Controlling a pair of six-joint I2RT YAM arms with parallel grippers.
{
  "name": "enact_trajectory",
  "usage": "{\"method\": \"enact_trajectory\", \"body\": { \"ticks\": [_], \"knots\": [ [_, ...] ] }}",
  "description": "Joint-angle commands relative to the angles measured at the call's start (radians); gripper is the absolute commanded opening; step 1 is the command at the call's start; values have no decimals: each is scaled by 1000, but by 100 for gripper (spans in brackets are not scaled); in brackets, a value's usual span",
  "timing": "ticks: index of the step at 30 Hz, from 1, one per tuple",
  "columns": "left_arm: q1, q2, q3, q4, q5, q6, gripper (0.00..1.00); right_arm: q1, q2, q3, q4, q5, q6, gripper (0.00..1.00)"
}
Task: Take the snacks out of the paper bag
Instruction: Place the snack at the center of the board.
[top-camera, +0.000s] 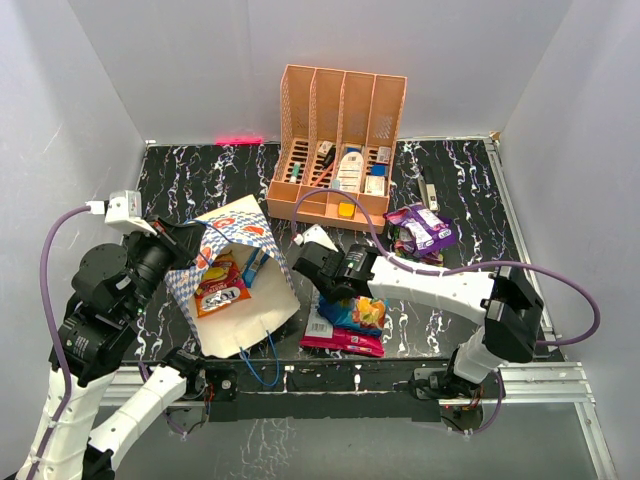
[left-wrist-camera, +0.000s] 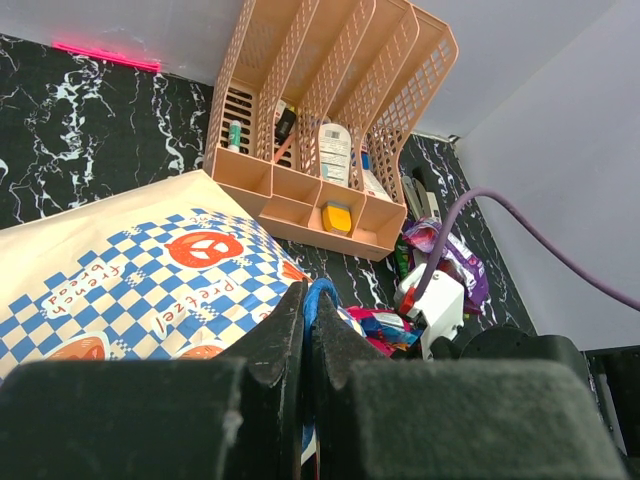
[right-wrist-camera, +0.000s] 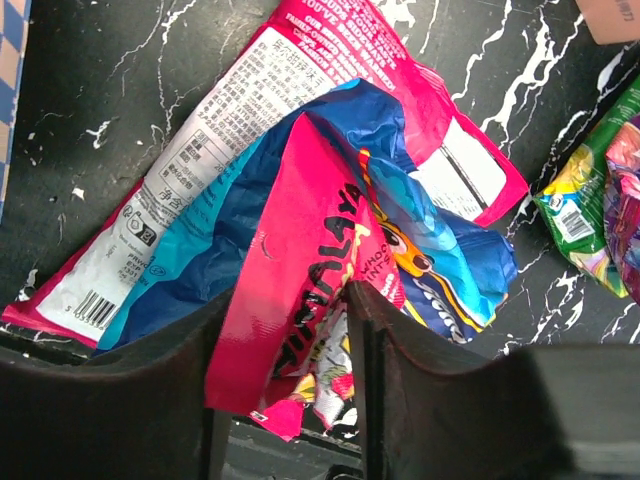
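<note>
The paper bag (top-camera: 250, 225) lies on its side at the left, its white inside facing up. A red-orange snack packet (top-camera: 221, 290) and a blue one (top-camera: 255, 266) lie in its mouth. My left gripper (top-camera: 190, 236) is shut on the bag's blue string handle (left-wrist-camera: 322, 295), beside the checked bag (left-wrist-camera: 150, 270). My right gripper (top-camera: 335, 290) is low over a pile of blue (right-wrist-camera: 440, 240) and pink (right-wrist-camera: 330, 50) packets (top-camera: 350, 322). Its fingers (right-wrist-camera: 285, 300) are open, with a pink packet (right-wrist-camera: 300, 230) between them. Purple packets (top-camera: 425, 228) lie further right.
The orange slotted organizer (top-camera: 340, 100) with small bottles and boxes stands at the back centre and also shows in the left wrist view (left-wrist-camera: 330, 70). A pink strip (top-camera: 238, 140) lies at the back edge. The table's front edge is just below the pile. Grey walls enclose the table.
</note>
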Motion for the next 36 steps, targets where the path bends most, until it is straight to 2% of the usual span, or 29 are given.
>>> {"method": "enact_trajectory", "body": {
  "ticks": [1,7,10,18,22,26,31,36],
  "knots": [
    [1,-8,10,1,-13,16,0,2,-38,33,55,-63,8,52],
    [1,-9,13,3,-17,22,0,2,-160,-25,114,-131,-7,70],
    [1,-7,11,4,-18,23,0,1,-225,-64,170,-149,-12,75],
    [1,-6,16,0,-8,16,0,1,-263,-78,189,-127,0,77],
    [0,-6,24,-5,-10,16,0,2,-264,-79,239,-149,-54,77],
    [1,-3,38,-12,-17,20,0,2,-254,-37,363,-310,-146,78],
    [1,-4,35,-8,-13,8,0,43,-235,-63,680,-639,-270,78],
    [1,-1,39,-11,-6,-2,0,150,-127,-90,948,-673,-405,80]
  ]
}}
